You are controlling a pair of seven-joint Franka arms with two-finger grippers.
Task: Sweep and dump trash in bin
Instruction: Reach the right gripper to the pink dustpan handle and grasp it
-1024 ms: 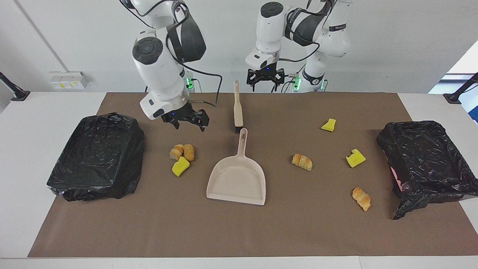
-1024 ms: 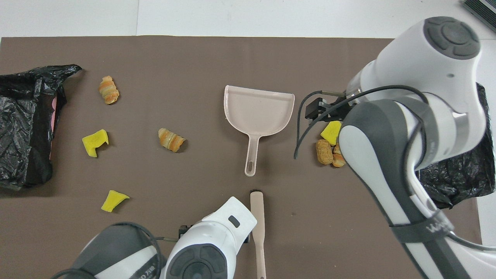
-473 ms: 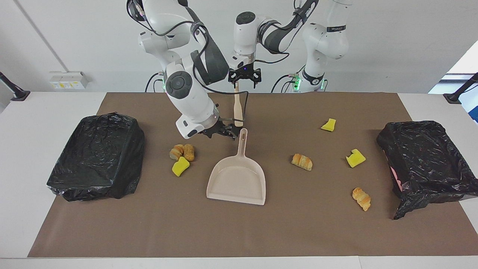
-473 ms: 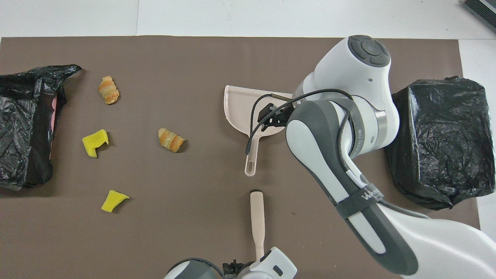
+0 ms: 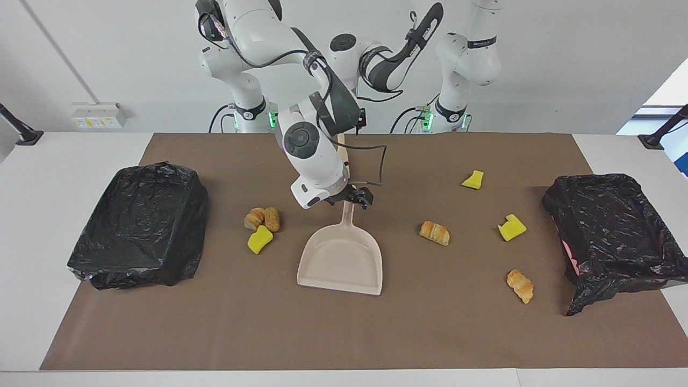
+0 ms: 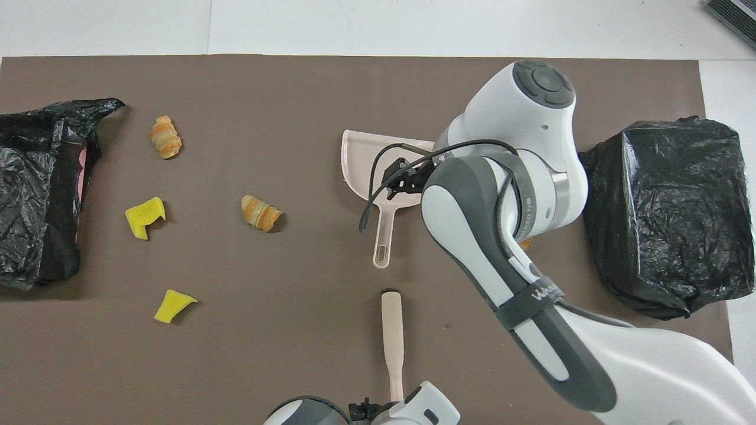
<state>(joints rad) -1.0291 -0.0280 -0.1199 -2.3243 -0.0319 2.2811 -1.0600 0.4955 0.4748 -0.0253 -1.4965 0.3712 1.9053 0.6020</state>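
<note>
While the right tool (image 5: 356,195) hangs open over the dustpan (image 5: 341,257) handle at frame centre, note nothing is swept; trash (image 5: 434,233) lies scattered across the worktop (image 5: 322,333); left tool (image 6: 361,409) open above the brush (image 6: 392,342) handle, lower centre.

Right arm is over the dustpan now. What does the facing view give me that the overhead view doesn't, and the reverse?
Facing only: the trash cluster beside the dustpan, and how low the right gripper hangs over its handle. Overhead only: most of the brush, with the left gripper at its handle end. Both: dustpan, the two bagged bins, four loose trash pieces toward the left arm's end.
</note>
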